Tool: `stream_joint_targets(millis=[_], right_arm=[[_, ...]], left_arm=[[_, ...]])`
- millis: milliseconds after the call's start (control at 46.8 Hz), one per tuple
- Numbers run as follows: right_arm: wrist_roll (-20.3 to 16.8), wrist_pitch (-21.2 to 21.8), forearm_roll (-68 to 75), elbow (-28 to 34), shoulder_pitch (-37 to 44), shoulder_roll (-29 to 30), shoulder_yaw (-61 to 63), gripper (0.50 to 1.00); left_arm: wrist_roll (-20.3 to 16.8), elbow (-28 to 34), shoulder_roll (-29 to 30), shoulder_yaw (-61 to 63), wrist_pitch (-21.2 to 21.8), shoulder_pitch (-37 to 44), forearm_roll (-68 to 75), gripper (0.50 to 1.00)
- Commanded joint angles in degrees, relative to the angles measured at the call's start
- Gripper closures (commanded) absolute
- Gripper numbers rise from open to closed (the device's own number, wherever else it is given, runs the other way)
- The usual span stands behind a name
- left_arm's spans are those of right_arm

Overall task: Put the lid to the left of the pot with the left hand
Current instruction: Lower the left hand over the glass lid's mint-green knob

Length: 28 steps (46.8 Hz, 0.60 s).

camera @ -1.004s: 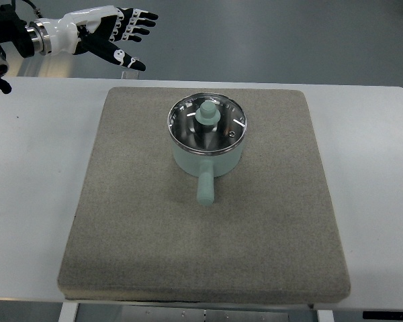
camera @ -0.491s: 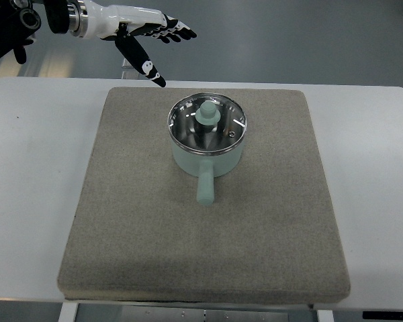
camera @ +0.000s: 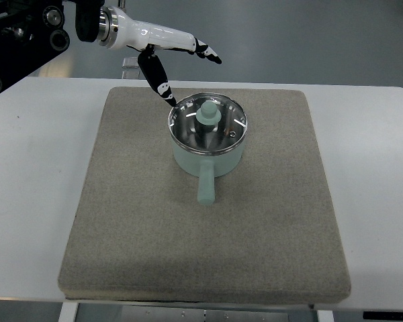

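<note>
A white surface (camera: 33,174) carries a large grey mat (camera: 141,228) that covers most of it. Near the mat's far middle stands a pale green pot (camera: 208,159), its handle pointing toward the near edge. The glass lid (camera: 207,125) sits on the pot, its green knob (camera: 206,114) upright at the centre. The left hand (camera: 171,57) hovers at the far left of the pot, fingers spread and holding nothing; its thumb seems to point down close to the lid's far-left rim, though contact is hard to judge from this angle. None of the task is done: the lid is not yet gripped, lifted or set on the mat left of the pot.
</note>
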Motion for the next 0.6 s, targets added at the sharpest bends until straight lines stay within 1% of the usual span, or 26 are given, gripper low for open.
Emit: stream_joint_targets(millis=[0,320,406,577], right_arm=[[0.0,0.0,0.0,0.0,0.0,0.0,0.0,0.579],[0.0,0.0,0.0,0.0,0.0,0.0,0.0,0.579],[0.0,0.0,0.0,0.0,0.0,0.0,0.0,0.579],[0.0,0.0,0.1,0.0,0.0,0.0,0.0,0.579]], left_arm=[[0.0,0.0,-1.0,0.2,0.0,-0.3,1.1,0.512],[0.0,1.1,-3.6,3.7,0.0,-1.0,4.7,0.512],[0.2,1.7,-5.2,3.8,0.0,-1.0,5.0,0.512],[0.3,5.5,-8.8,4.0,0.0,-1.1,5.1,0.512]])
